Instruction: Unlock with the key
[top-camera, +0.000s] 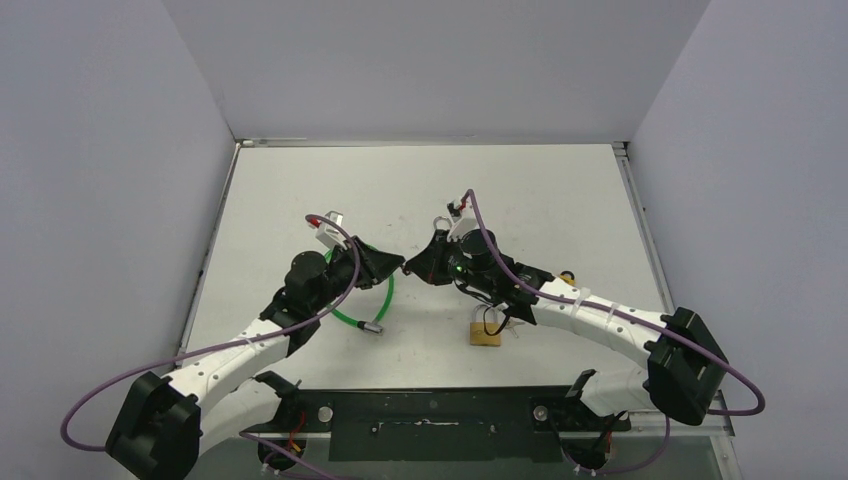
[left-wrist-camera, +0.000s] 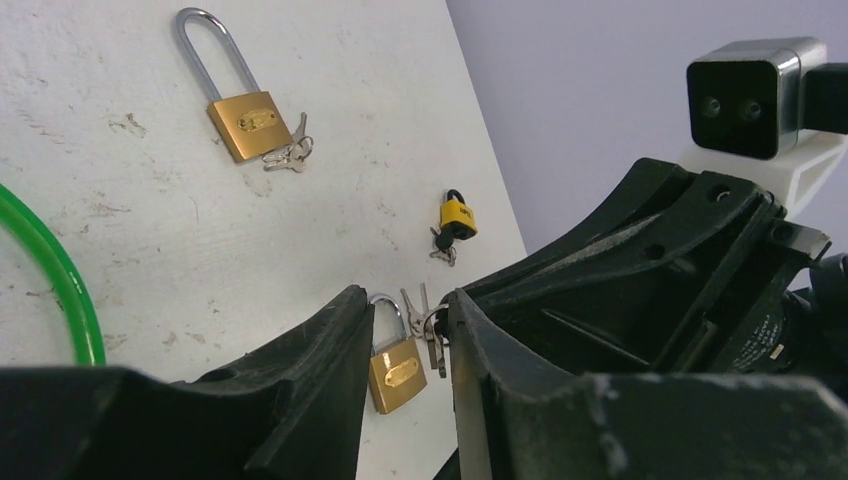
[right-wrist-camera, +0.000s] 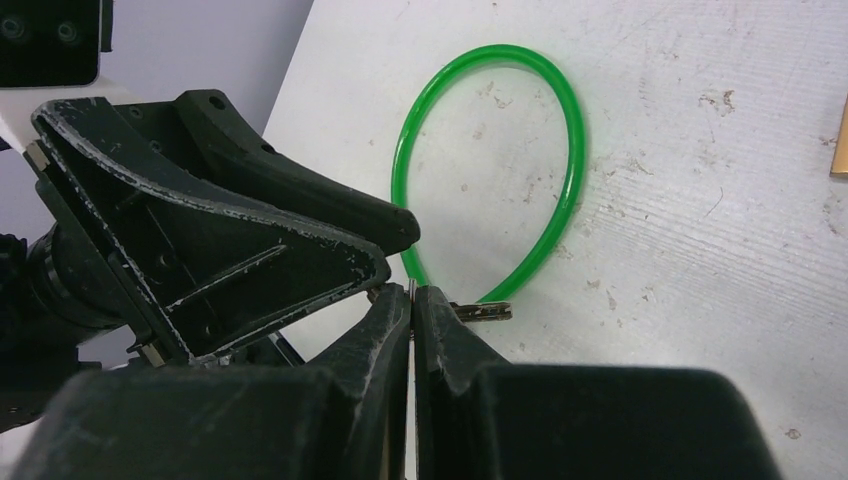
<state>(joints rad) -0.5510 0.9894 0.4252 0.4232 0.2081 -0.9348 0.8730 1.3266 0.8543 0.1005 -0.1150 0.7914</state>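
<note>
1. Mid-table, the left gripper and right gripper meet tip to tip.
2. Left jaws stand apart, a small key on a ring visible between them. Right jaws are pressed together; they pinch a small key.
3. A brass padlock lies on the table, keys at its shackle.
4. Judged step: still securing a key. Next calls for a firm pinch on one blade.

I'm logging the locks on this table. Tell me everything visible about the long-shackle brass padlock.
The long-shackle padlock has a brass-coloured rectangular body with an oval stamp on its face and a tall, silvery U-shaped shackle, both legs seated in the body. It lies flat on the white table, with a small bunch of silvery keys touching one bottom corner.
</note>
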